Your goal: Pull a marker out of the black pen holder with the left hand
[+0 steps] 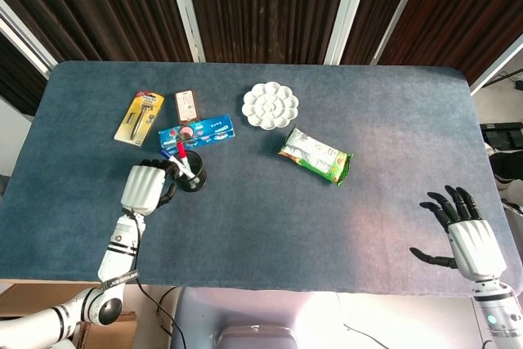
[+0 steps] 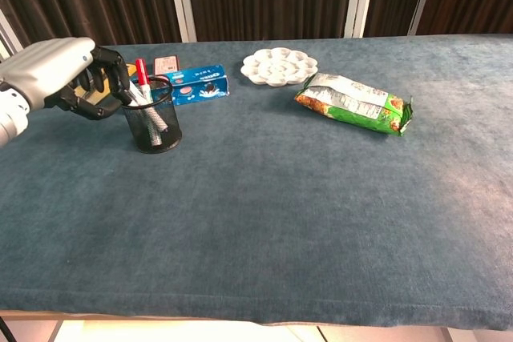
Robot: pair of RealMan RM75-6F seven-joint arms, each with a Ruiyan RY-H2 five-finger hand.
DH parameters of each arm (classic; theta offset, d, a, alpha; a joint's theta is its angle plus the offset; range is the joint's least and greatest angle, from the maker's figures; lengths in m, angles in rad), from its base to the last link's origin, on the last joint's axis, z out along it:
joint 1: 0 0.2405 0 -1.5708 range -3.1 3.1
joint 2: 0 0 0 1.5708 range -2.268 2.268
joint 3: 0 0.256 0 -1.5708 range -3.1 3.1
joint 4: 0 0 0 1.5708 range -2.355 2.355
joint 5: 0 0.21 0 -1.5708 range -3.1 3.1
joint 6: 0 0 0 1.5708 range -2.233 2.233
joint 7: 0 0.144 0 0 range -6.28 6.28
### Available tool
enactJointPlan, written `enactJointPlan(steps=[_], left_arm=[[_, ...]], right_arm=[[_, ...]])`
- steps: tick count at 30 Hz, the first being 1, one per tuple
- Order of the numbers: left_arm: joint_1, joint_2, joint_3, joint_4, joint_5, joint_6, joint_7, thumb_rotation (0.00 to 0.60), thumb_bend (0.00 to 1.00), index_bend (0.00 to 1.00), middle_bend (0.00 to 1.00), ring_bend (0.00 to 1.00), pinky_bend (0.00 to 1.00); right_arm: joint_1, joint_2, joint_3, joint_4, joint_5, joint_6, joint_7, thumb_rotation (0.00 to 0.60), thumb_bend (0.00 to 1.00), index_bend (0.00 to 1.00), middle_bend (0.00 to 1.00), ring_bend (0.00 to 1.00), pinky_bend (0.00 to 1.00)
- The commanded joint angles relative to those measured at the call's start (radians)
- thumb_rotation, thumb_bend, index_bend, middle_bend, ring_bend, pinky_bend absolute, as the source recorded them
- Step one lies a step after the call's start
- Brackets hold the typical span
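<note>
A black mesh pen holder (image 1: 191, 177) (image 2: 154, 127) stands on the left of the blue table, with a red-capped marker (image 1: 181, 151) (image 2: 142, 74) and a white-bodied marker leaning out of it. My left hand (image 1: 145, 186) (image 2: 58, 70) is at the holder's left rim. Its fingers (image 2: 114, 70) curl around the upper end of the white-bodied marker and hide its blue cap. My right hand (image 1: 466, 236) hovers at the table's near right edge, fingers spread and holding nothing; only the head view shows it.
Just behind the holder lie a blue box (image 1: 198, 131) (image 2: 199, 84), a small red card (image 1: 186, 105) and a yellow razor pack (image 1: 139, 118). A white palette (image 1: 270, 105) (image 2: 279, 66) and a green snack bag (image 1: 315, 155) (image 2: 353, 102) lie mid-table.
</note>
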Motion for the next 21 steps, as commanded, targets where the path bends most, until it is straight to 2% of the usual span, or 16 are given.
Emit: enactJointPlan(steps=[1,6,11,17,21], left_arm=[[-0.012,-0.024,0.006,0.049,0.015,0.031,0.020,0.600,0.37,0.51,0.54,0.49,0.47],[-0.021,-0.045,0.011,0.100,0.030,0.057,0.014,0.600,0.36,0.61,0.64,0.57,0.51],[-0.023,-0.063,0.007,0.112,0.034,0.074,-0.067,0.600,0.36,0.72,0.75,0.66,0.56],[-0.020,-0.042,0.016,0.090,0.038,0.073,-0.103,0.600,0.45,0.76,0.78,0.69,0.57],[0.008,0.007,0.033,0.026,0.059,0.111,-0.108,0.600,0.46,0.76,0.78,0.69,0.57]], right_arm=[[0.000,0.001,0.000,0.000,0.000,0.000,0.003,0.448,0.24,0.39,0.28,0.05,0.16],[0.001,0.002,-0.001,-0.001,-0.001,-0.002,0.008,0.447,0.24,0.39,0.28,0.05,0.16],[0.001,0.003,-0.001,-0.001,-0.001,-0.002,0.012,0.446,0.24,0.39,0.28,0.05,0.16],[0.002,0.004,-0.001,-0.001,-0.002,-0.002,0.017,0.446,0.24,0.39,0.28,0.05,0.16],[0.001,0.004,-0.002,0.000,-0.002,-0.002,0.021,0.444,0.24,0.39,0.28,0.05,0.16]])
